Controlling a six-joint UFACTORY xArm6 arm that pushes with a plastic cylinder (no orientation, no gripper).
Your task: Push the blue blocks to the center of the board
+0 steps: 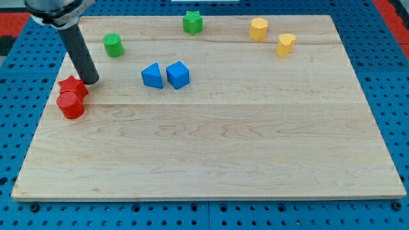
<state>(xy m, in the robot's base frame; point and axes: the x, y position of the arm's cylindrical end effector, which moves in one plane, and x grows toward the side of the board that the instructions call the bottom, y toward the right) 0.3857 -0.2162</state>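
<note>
Two blue blocks lie side by side in the upper left-middle of the wooden board: a blue triangular block and a blue cube, nearly touching. My tip rests on the board at the view's left, well to the left of the blue triangular block. It sits right beside the red star-shaped block.
A red cylinder sits just below the red star block. A green cylinder and a green star block lie near the top. A yellow hexagonal block and a yellow heart-like block are at the top right.
</note>
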